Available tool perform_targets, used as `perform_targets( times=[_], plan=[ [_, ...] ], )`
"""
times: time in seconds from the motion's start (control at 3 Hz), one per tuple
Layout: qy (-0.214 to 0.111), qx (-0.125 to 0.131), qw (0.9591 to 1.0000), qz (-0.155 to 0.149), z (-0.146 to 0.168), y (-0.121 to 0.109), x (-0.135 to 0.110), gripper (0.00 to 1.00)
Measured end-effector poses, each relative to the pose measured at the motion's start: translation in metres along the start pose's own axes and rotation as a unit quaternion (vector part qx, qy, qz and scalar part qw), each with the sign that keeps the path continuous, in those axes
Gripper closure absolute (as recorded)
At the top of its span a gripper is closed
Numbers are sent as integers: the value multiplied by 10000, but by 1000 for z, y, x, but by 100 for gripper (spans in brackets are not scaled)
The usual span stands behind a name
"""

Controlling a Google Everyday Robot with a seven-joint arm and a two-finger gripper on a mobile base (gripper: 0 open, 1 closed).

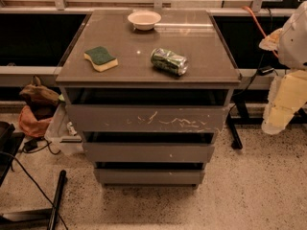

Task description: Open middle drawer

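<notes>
The middle drawer is a plain grey-brown handleless front with a few white specks, in the centre of the cabinet. Above it is the taller front with white scratches; below it is the narrowest front. A dark gap shows above each front. My arm hangs at the right edge of the view, and its gripper, pale and yellowish, is to the right of the cabinet above the top drawer's height, apart from all the drawers.
On the cabinet top lie a green and yellow sponge, a crushed green can and a white bowl. Bags and a bin stand at the left. Cables and a black bar lie on the floor at the left.
</notes>
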State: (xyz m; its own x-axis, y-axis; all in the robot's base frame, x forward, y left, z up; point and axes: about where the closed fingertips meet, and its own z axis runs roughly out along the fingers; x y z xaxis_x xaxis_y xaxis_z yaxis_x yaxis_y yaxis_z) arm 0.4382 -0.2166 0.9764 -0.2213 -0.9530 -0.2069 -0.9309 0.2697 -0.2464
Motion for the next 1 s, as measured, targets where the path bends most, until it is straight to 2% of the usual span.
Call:
perform_targets(
  times=[0.33, 0.67, 1.0],
  plan=[
    [0, 0, 10000, 0, 0, 0, 0, 0],
    [-115, -67, 9999, -33, 30, 4, 0, 0],
    [-453, -307, 9985, -50, 97, 11, -5, 0]
  ],
)
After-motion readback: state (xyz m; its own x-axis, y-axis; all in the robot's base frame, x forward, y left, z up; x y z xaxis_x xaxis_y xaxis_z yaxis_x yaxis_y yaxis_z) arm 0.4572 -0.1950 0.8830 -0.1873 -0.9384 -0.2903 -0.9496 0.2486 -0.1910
